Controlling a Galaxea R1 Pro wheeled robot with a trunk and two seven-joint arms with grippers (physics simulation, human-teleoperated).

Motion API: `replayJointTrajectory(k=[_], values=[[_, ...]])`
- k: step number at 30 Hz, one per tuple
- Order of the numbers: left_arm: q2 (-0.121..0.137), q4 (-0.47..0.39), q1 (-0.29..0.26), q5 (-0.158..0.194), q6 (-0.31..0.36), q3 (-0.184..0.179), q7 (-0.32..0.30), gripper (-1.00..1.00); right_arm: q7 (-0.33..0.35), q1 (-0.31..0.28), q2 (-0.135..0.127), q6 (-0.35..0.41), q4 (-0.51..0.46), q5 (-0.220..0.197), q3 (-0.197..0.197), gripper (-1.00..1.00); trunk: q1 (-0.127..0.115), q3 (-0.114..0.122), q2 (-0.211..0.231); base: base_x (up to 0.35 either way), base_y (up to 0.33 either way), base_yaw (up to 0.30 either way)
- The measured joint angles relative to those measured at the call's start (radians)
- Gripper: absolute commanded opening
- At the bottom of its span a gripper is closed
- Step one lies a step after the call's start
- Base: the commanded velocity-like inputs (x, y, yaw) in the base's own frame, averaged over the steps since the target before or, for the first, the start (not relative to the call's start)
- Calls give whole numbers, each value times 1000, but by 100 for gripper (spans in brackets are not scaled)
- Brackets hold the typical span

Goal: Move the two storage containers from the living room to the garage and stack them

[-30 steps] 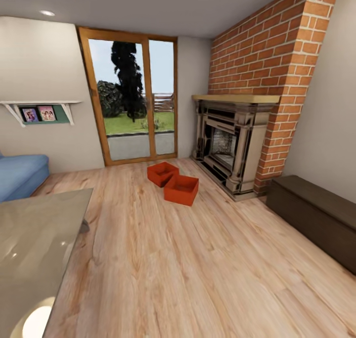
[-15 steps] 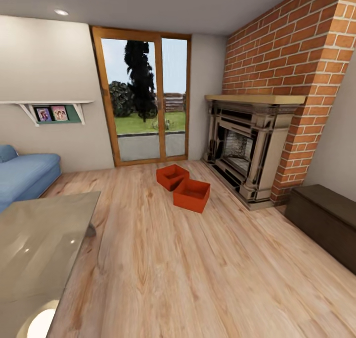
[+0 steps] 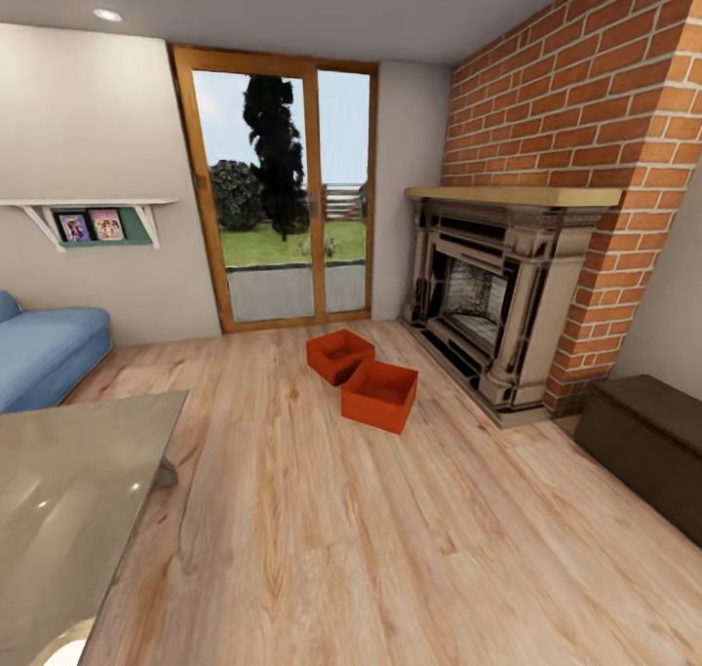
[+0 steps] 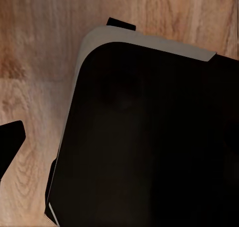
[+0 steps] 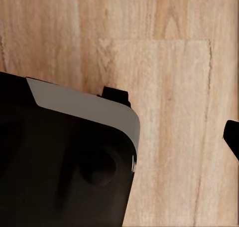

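The two storage containers (image 3: 363, 377) sit touching corner to corner on the living room's light wood floor (image 3: 322, 539), between the glass doors (image 3: 283, 193) and the fireplace (image 3: 492, 300). A blue sofa (image 3: 44, 349) stands well apart. Both grippers are parted.

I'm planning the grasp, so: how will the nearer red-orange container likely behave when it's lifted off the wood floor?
The nearer container looks empty and thin-walled, so it is probably light. Its flat base and boxy shape suggest it won't roll. Being open-topped, its walls may flex if pinched by one rim. It sits corner to corner with the farther container, which a push might nudge.
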Motion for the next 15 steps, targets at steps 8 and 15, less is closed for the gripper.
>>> replayJointTrajectory(k=[8,15], values=[[0,0,0,0,0,0,0,100,0,0,-1,0,0,1,0,100,0,0,0,324,0,0],[0,0,0,0,0,0,0,100,0,0,-1,0,0,1,0,100,0,0,0,324,0,0]])
